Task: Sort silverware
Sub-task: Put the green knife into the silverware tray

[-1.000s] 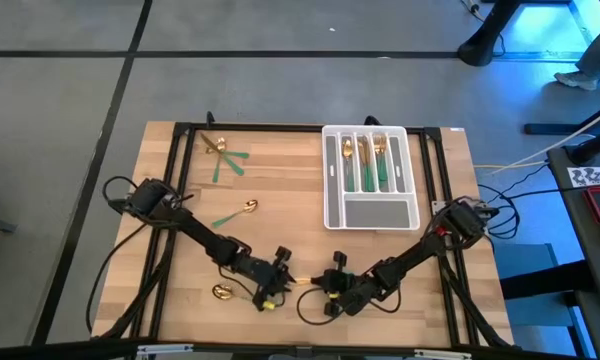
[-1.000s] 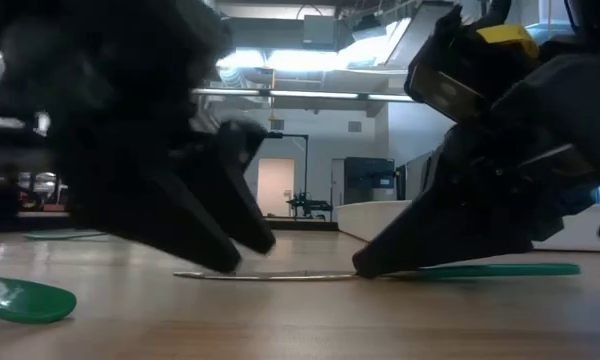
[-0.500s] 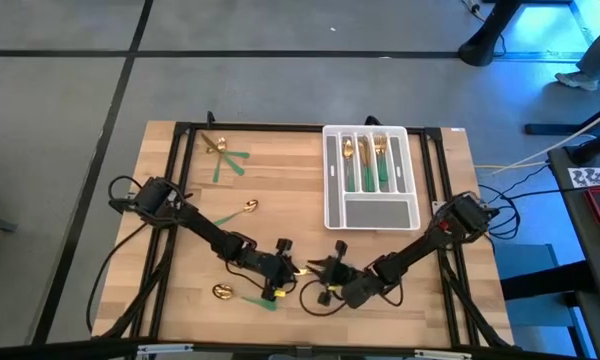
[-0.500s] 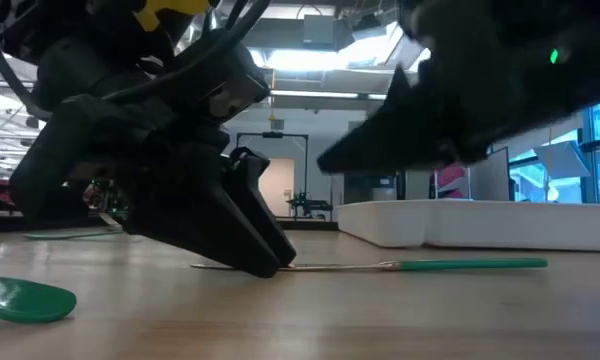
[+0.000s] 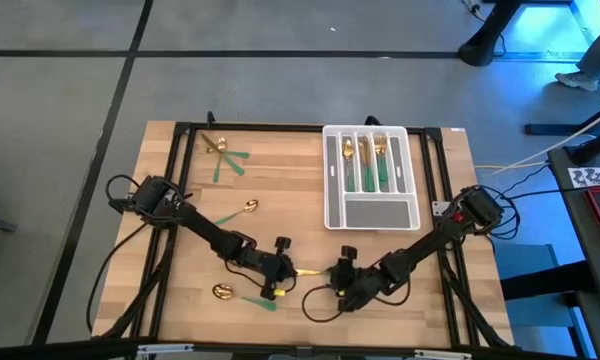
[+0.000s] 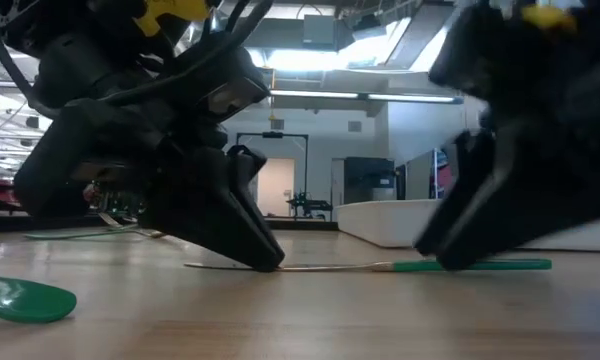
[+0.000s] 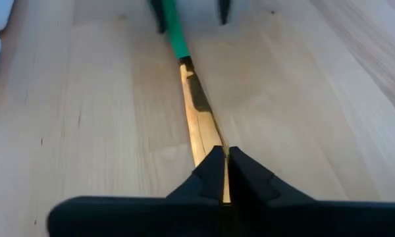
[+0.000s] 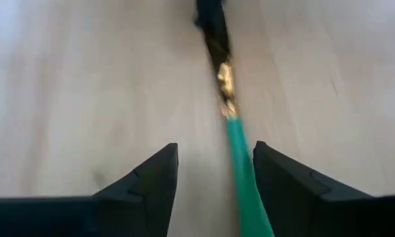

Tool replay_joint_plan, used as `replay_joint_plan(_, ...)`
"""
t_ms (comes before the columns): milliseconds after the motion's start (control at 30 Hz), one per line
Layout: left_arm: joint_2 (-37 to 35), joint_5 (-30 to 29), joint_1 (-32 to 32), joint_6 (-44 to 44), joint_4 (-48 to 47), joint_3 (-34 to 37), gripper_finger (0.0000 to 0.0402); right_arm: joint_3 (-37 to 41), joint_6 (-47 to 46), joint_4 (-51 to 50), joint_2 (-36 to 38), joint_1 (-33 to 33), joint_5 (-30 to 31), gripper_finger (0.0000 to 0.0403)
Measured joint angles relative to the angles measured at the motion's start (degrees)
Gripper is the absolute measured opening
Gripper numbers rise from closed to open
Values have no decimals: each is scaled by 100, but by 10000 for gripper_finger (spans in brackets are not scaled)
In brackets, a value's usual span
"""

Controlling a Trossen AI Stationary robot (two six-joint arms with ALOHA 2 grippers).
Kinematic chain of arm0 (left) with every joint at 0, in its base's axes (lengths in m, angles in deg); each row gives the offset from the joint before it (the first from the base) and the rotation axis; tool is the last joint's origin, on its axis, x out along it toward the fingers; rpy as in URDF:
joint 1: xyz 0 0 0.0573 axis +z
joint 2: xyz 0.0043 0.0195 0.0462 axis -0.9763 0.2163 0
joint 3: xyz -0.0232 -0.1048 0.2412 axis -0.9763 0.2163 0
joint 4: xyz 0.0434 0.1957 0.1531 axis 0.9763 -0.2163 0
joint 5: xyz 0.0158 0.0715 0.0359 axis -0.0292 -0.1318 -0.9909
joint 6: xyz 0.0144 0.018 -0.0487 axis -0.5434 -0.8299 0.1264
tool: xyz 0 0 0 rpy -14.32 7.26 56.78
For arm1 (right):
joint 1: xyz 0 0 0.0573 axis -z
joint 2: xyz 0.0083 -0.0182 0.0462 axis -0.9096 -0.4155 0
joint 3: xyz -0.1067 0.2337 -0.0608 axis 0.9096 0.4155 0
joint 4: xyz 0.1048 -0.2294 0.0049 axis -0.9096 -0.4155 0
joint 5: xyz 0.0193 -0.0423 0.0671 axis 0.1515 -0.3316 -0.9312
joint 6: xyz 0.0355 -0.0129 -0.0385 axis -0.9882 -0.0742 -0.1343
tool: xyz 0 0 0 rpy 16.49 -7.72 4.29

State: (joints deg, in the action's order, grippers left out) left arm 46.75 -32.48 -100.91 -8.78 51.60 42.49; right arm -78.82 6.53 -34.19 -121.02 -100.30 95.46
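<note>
A knife (image 5: pixel 311 272) with a gold blade and a slim green handle (image 6: pixel 475 265) lies flat on the wooden table near its front edge. My left gripper (image 5: pixel 284 268) is shut on its blade. My right gripper (image 8: pixel 215 149) stands open at the handle end, one finger on each side of the green handle (image 8: pixel 240 158); whether they touch it I cannot tell. A gold spoon (image 5: pixel 244 208) lies left of centre. More silverware (image 5: pixel 221 150) lies at the far left. Another green-handled piece (image 5: pixel 242 295) lies by the front edge. My left gripper pinches the knife's gold blade (image 7: pixel 207 128) between its two shut fingers (image 6: pixel 248 250), a little back from the tip (image 6: pixel 195 266). The fingers slant down from the table's left and lie along the knife. The knife rests level on the table.
The grey-white slotted tray (image 5: pixel 332 205) stands at the back right of centre with silverware in its slots. A black frame (image 5: pixel 180 140) runs round the tabletop. Cables trail along both arms. A green piece (image 6: pixel 25 298) lies close to the low camera.
My right gripper has let go of the knife at the join of blade and handle, opened, lifted, shifted toward the table's right edge and come down around the handle. My left gripper has shut on the blade. The knife has stayed flat on the table.
</note>
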Motion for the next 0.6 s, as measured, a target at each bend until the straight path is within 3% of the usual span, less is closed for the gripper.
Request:
replay_joint_plan(233, -192, -11, -91, -150, -110, 30, 2, 24, -21, -209, 45, 2, -201, 169)
replay_joint_plan(500, -519, -57, -174, -347, -358, 49, 1, -15, -740, -853, 71, -4, -438, 133)
replay_joint_plan(600, -555, -329, -220, -394, -392, 49, 1, -13, -803, -871, 30, 5, -662, 106)
